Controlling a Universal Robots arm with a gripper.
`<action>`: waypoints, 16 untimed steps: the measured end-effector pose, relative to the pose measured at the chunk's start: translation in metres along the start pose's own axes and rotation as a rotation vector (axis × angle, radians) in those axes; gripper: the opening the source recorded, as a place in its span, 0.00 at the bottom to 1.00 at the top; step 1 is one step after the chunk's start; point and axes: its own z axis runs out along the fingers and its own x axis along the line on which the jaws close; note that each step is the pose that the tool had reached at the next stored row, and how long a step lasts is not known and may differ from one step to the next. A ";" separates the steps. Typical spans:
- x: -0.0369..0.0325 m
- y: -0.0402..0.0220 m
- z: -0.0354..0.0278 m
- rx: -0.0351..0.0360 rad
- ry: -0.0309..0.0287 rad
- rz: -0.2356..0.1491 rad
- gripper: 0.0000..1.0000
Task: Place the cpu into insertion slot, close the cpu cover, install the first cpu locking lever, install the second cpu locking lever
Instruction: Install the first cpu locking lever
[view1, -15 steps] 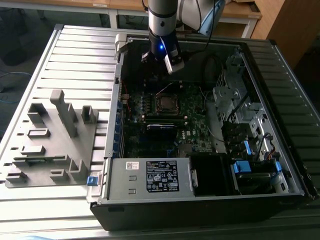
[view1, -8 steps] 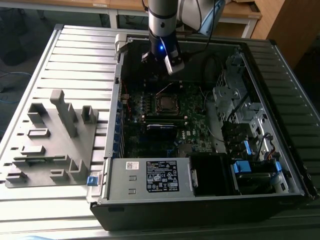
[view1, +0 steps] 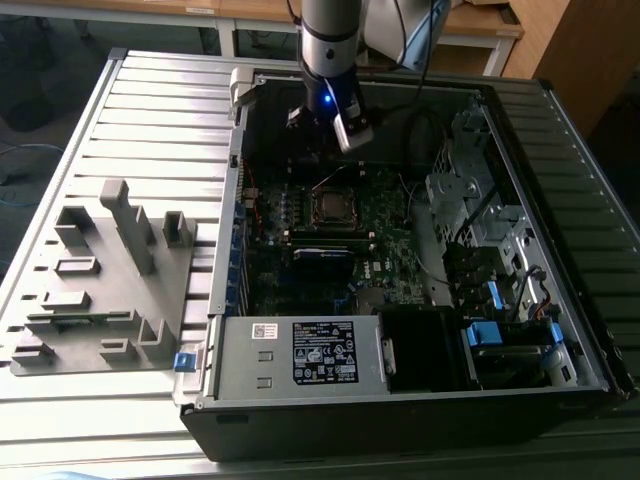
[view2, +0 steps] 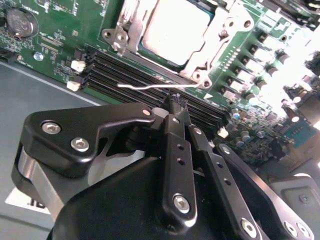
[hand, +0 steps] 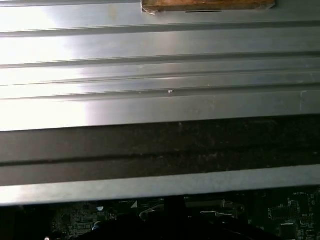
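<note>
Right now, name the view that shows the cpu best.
The second wrist view: the cpu is close, grey top plain. The exterior view shows it small and distant. The first wrist view faces ribbed metal.

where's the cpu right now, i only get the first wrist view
observer: the cpu sits in the insertion slot, grey top up, in the second wrist view
operator: is the cover down
observer: looks so, the cpu cover lies as a silver frame around the chip's top
operator: and the end effector
observer: the end effector hangs with its tip right by a thin silver lever that sticks out beside the socket; i can't tell if they touch
</note>
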 end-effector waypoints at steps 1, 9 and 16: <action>-0.0016 0.0001 0.0004 0.0000 0.0000 0.000 0.11; -0.0119 0.0007 0.0019 0.0002 0.0002 0.000 0.11; -0.0122 0.0008 0.0022 -0.0037 0.0001 0.000 0.11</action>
